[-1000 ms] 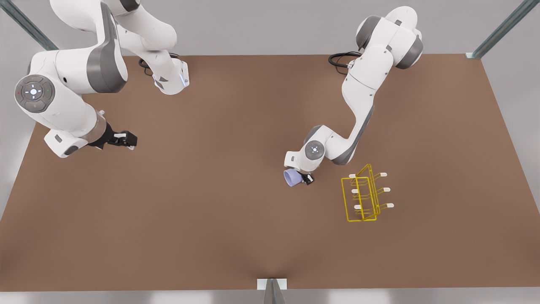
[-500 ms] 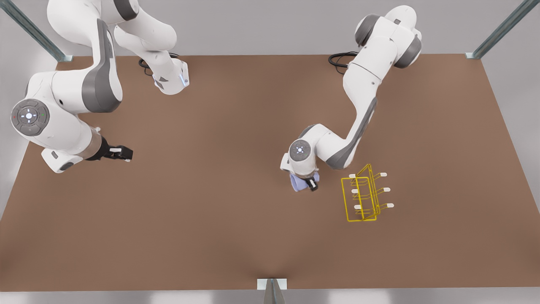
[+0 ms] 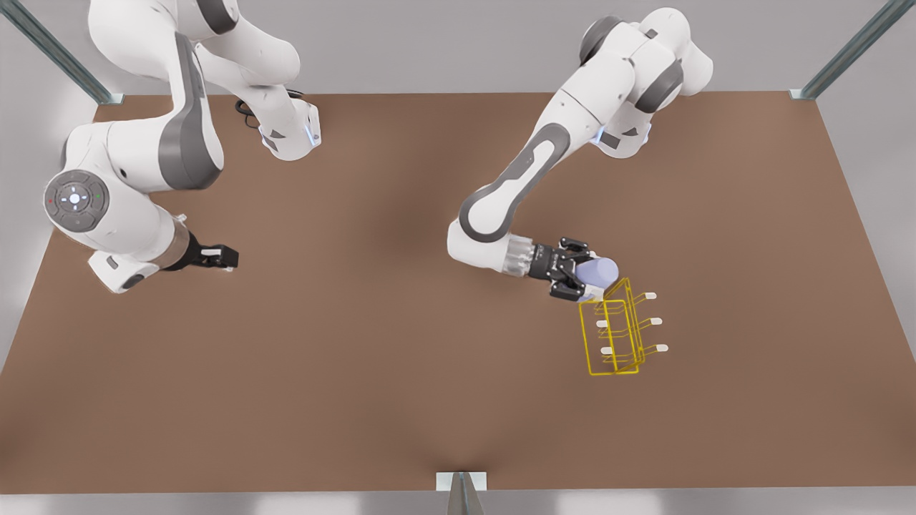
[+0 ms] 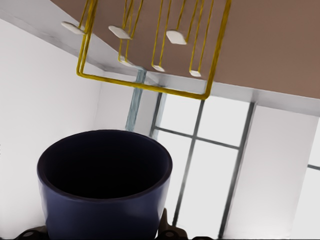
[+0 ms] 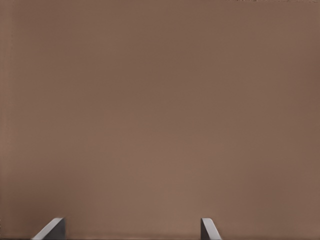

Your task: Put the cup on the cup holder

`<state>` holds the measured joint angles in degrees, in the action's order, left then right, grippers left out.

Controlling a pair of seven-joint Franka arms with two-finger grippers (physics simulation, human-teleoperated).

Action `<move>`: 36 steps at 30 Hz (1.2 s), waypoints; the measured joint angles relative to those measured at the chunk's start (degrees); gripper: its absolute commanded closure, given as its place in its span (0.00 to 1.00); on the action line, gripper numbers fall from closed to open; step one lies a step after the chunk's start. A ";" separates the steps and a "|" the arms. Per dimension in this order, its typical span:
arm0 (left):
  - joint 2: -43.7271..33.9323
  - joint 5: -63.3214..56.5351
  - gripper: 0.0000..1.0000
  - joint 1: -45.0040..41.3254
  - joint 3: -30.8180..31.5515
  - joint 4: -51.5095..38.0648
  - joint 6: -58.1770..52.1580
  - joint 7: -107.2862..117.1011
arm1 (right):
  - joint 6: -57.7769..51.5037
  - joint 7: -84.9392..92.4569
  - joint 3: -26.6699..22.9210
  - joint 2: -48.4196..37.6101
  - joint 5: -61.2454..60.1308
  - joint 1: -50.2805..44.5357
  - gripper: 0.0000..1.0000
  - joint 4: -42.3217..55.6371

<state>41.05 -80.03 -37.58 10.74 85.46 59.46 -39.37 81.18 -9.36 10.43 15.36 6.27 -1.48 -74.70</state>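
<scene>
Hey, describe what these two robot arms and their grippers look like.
Both arms are glossy white with grey joint bands and round grey caps bearing lit markings. The left gripper and right gripper are black with white accents. Black cables coil at the bases.

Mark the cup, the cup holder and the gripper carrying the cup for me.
cup [image 3: 600, 270], front view, lavender side wall.
cup holder [image 3: 608, 336], front view, yellow wire frame.
left gripper [image 3: 577, 275], front view, midway between its fingertips.

lavender-blue cup is upside down, lifted (clamped in the left tool), just beside the upright yellow wire cup holder.
</scene>
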 measured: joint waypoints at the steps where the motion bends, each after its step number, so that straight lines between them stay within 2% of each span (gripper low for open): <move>1: 0.17 -0.89 0.24 0.03 0.00 1.61 -1.58 -0.79 | -0.43 -0.02 0.05 -0.06 0.01 -2.63 0.00 0.08; 6: 3.13 -2.92 0.24 0.34 -0.13 3.30 -6.48 -3.21 | -3.22 -0.07 0.06 -0.16 0.10 -5.43 0.00 0.08; 11: 6.15 -3.88 0.24 0.84 -0.17 0.12 -7.88 -4.10 | -5.05 -0.10 0.06 -0.17 0.15 -5.62 0.00 0.49; 29: 10.65 -7.05 0.24 2.94 -1.67 -0.88 -3.56 -1.80 | -7.32 -0.17 -0.09 -0.18 0.31 -5.26 0.00 1.14; 36: 12.38 -7.04 0.24 3.08 -1.75 -1.81 -2.80 0.43 | -4.46 -0.22 -0.20 0.77 1.51 -3.54 0.00 1.94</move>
<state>53.43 -87.07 -34.50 8.99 83.66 56.65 -38.94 76.72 -9.58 10.24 16.13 7.78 -5.02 -72.76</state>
